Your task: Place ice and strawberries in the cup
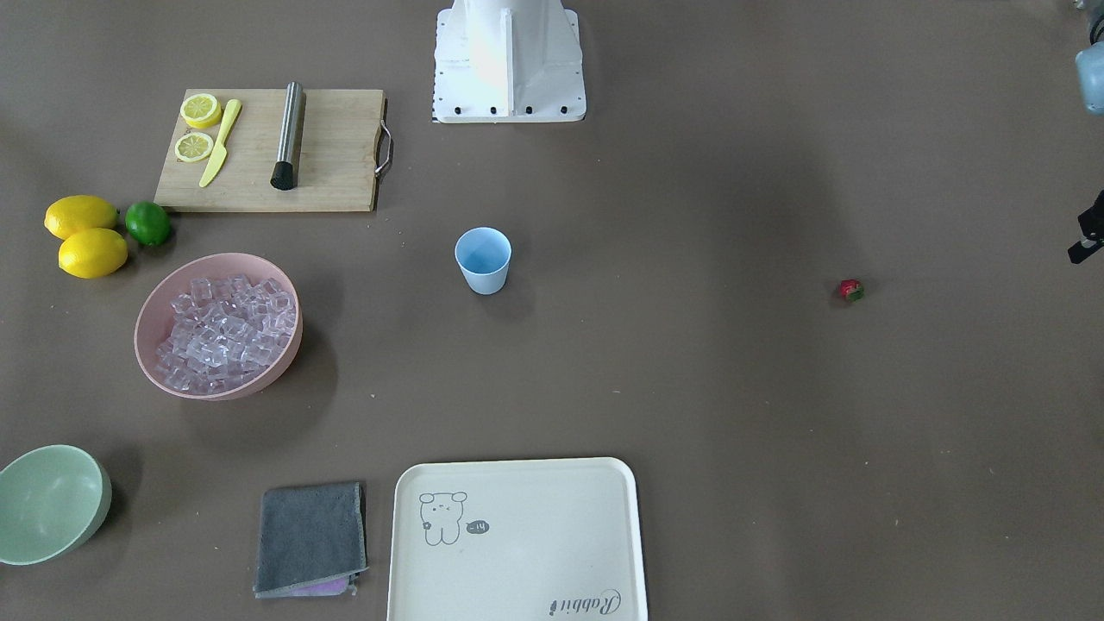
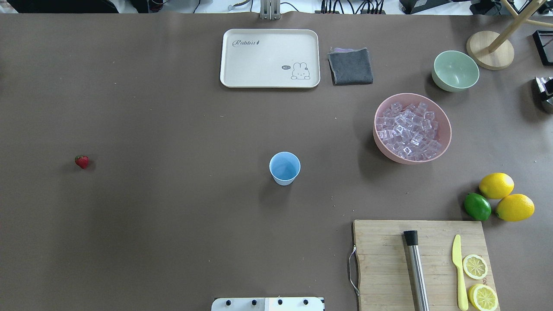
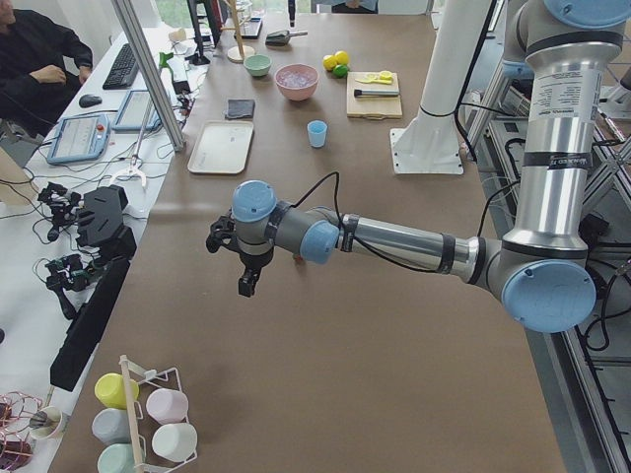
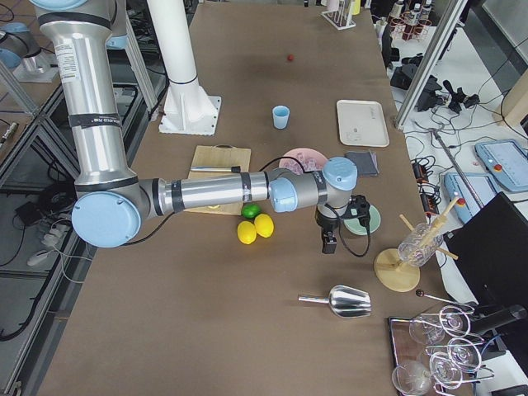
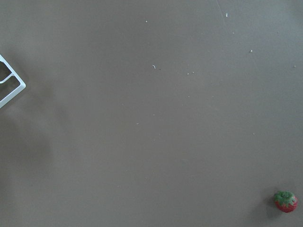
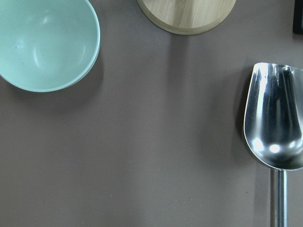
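The light-blue cup (image 2: 284, 167) stands upright and empty at mid-table. The ice (image 2: 408, 131) fills a pink bowl (image 2: 376, 129) on the robot's right. One red strawberry (image 2: 81, 161) lies alone far to the left, and it shows in the bottom right corner of the left wrist view (image 5: 286, 201). My left gripper (image 3: 248, 284) hangs above the table near that berry, just at the frame edge in the front view (image 1: 1087, 240). My right gripper (image 4: 330, 243) hangs by the pale-green bowl (image 4: 363, 219). For both I cannot tell whether they are open or shut.
A metal scoop (image 6: 277, 123) lies right of the green bowl (image 6: 42, 42), below a wooden stand base (image 6: 187, 14). A cutting board (image 2: 384, 259) holds a muddler, a knife and lemon slices. Two lemons and a lime (image 2: 477, 206), a tray (image 2: 270, 58) and a grey cloth (image 2: 351, 65) are around.
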### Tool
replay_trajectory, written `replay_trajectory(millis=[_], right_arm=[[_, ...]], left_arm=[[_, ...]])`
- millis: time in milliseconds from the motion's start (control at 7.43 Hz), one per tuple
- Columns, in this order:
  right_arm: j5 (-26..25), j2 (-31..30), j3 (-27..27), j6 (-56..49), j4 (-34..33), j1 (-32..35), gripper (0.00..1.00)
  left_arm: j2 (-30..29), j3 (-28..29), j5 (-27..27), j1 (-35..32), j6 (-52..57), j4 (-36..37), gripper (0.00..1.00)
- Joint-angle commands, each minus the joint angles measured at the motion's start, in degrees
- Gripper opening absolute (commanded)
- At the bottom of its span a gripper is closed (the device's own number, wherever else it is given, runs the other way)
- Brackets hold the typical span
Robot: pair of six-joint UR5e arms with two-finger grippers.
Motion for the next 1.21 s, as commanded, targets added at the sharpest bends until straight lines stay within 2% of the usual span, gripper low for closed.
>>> replay_trajectory(millis=[0, 673, 942, 1077], right_arm=[[-0.18, -0.16, -0.15, -0.27, 0.01, 0.00, 1.00], [0.26, -1.83, -0.07, 0.44, 0.80, -0.43, 1.00], [1.05, -3.23, -0.76, 0.52, 9.03, -0.96, 1.00], [1.66, -3.24, -0.33, 0.61, 9.85, -1.05, 1.00]], left_arm=[[1.11, -0.75, -0.02, -0.35, -0.38, 0.12, 0.98], [1.80, -0.49, -0.02, -0.44, -4.16, 0.12, 0.98], [3.21, -0.66, -0.11, -0.70, -4.16, -0.05, 0.98], [3.65, -0.84, -0.02, -0.79, -4.34, -0.23, 0.98]])
